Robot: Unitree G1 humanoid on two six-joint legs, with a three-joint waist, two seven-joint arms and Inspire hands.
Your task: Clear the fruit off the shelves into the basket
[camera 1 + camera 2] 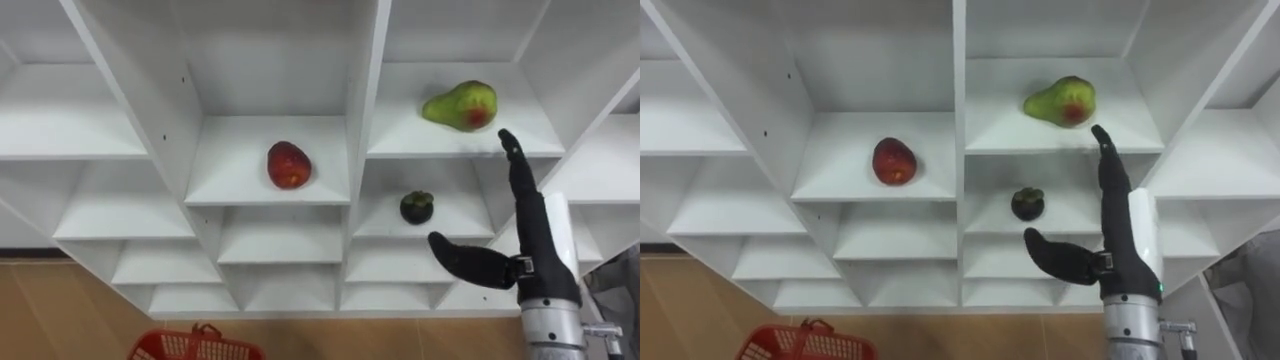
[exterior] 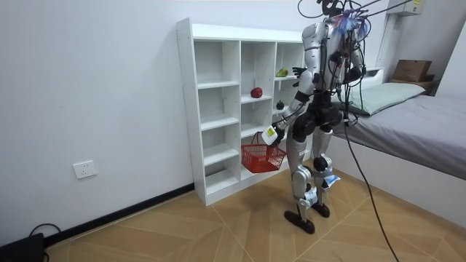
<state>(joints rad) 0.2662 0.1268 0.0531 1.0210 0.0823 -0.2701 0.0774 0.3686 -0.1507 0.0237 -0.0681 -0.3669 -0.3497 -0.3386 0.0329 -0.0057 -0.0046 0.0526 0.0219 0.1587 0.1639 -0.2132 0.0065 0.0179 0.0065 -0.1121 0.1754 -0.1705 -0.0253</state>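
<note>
Closet (image 1: 365, 80): in the eye views it is standing white and doorless, its compartments facing the robot.
Pear (image 1: 460, 105): green with a red blush, it is lying on its side in the closet's right column, on the upper shelf.
Apple (image 1: 288, 165): red, it is sitting in the closet's middle column, one shelf level lower.
Mangosteen (image 1: 417, 207): dark, it is resting in the closet's right column, in the compartment directly under the pear's.
Right hand (image 1: 535, 245): it is reaching up in front of the closet's right column with fingers straight and thumb spread wide, holding nothing. The fingertips are nearing the front edge of the pear's shelf, apart from the fruit.
Red basket (image 1: 195, 345): it is showing below the closet's bottom edge.
Robot, room view: it is standing upright, facing the closet.
Left hand (image 2: 271, 135): it is hanging low before the closet, directly above the basket. It is gripping the basket's handle.
</note>
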